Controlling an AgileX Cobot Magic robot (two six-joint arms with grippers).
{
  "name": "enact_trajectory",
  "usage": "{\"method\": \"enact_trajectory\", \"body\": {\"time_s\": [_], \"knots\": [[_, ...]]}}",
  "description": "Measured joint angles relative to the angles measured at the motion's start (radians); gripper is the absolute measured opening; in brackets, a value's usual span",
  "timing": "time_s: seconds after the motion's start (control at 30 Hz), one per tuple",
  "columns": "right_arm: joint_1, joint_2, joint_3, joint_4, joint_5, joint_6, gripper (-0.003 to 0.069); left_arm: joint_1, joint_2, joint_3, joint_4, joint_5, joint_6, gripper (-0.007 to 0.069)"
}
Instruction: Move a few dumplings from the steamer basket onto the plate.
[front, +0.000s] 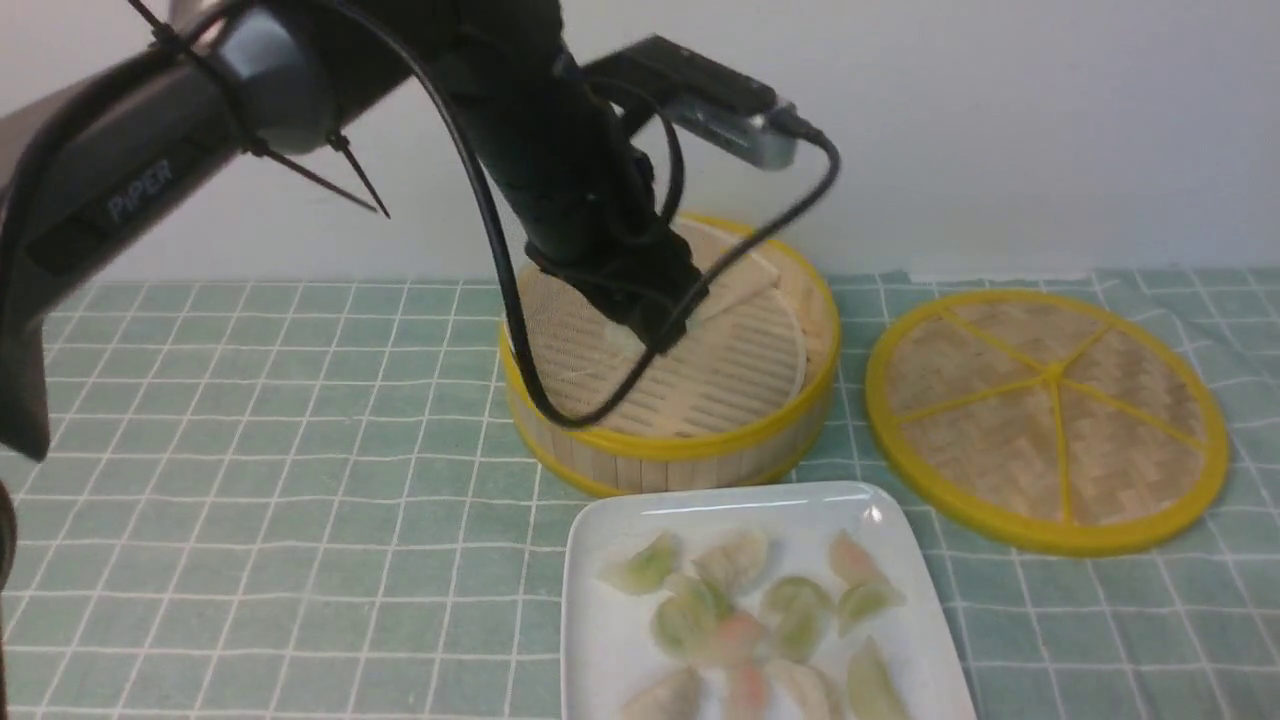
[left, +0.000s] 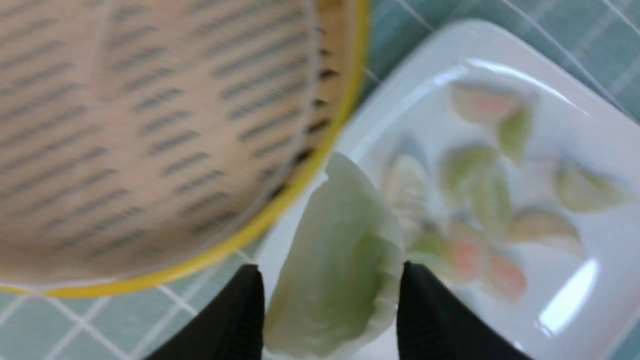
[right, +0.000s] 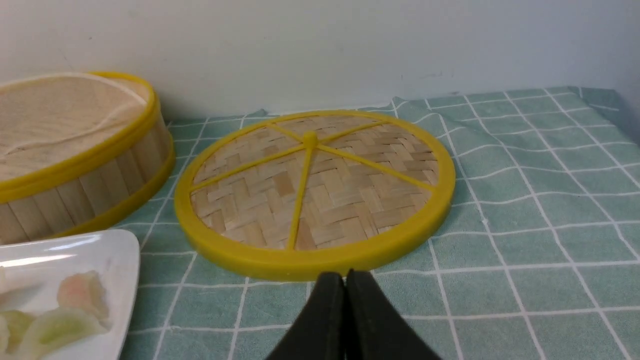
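My left gripper (left: 330, 295) grasping one pale-green dumpling (left: 340, 265), upper center of the front view, over the bamboo steamer basket (front: 670, 450), white plate (front: 600, 540) of dumplings at lower center, woven bamboo lid (front: 1000, 430) at right, my right gripper (right: 345, 285) clenched.

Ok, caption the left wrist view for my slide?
Left gripper holding a pale green crescent dumpling between black fingertips, round yellow-rimmed bamboo steamer alongside.

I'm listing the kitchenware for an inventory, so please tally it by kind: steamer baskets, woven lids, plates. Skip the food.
Steamer basket: 1
Woven lid: 1
Plate: 1
Total: 3
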Motion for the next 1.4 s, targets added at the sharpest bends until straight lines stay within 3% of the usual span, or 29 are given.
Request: {"method": "enact_trajectory", "body": {"time_s": [0.27, 0.53, 0.73, 0.87, 0.93, 1.0, 1.03, 1.1, 1.13, 1.17, 1.23, 1.4], "knots": [[0.0, 0.0, 0.0, -0.001, 0.0, 0.0, -0.0014, -0.15, 0.083, 0.182, 0.04, -0.024, 0.001, 0.0308], [0.0, 0.0, 0.0, -0.002, 0.0, 0.0, -0.0014, -0.172, 0.172, 0.188, 0.052, -0.116, -0.078, 0.0313], [0.0, 0.0, 0.0, -0.003, 0.0, 0.0, -0.0014, -0.172, 0.173, 0.115, 0.075, -0.058, -0.17, 0.0498], [0.0, 0.0, 0.0, -0.003, 0.0, 0.0, -0.0014, -0.172, 0.173, 0.021, 0.077, -0.025, -0.198, 0.0508], [0.0, 0.0, 0.0, -0.003, 0.0, 0.0, -0.0014, -0.172, 0.156, -0.037, 0.077, -0.025, -0.226, 0.0468], [0.0, 0.0, 0.0, -0.003, 0.0, 0.0, -0.0014, -0.172, 0.108, -0.054, 0.077, -0.024, -0.249, 0.0349], [0.0, 0.0, 0.0, -0.003, 0.0, 0.0, -0.0014, -0.172, 0.103, -0.054, 0.077, -0.023, -0.25, 0.0336], [0.0, 0.0, 0.0, -0.003, 0.0, 0.0, -0.0014, -0.172, 0.003, -0.045, 0.077, -0.007, -0.26, 0.0141], [0.0, 0.0, 0.0, -0.003, 0.0, 0.0, -0.0014, -0.172, -0.007, -0.045, 0.077, -0.006, -0.26, 0.0127], [0.0, 0.0, 0.0, -0.003, 0.0, 0.0, -0.0014, -0.172, -0.096, -0.024, 0.076, -0.005, -0.264, 0.005], [0.0, 0.0, 0.0, -0.003, 0.0, 0.0, -0.0014, -0.172, -0.204, 0.018, 0.074, -0.005, -0.272, 0.0008], [0.0, 0.0, 0.0, -0.003, 0.0, 0.0, -0.0014, -0.172, -0.436, 0.178, 0.072, -0.049, -0.301, -0.0006]]}}
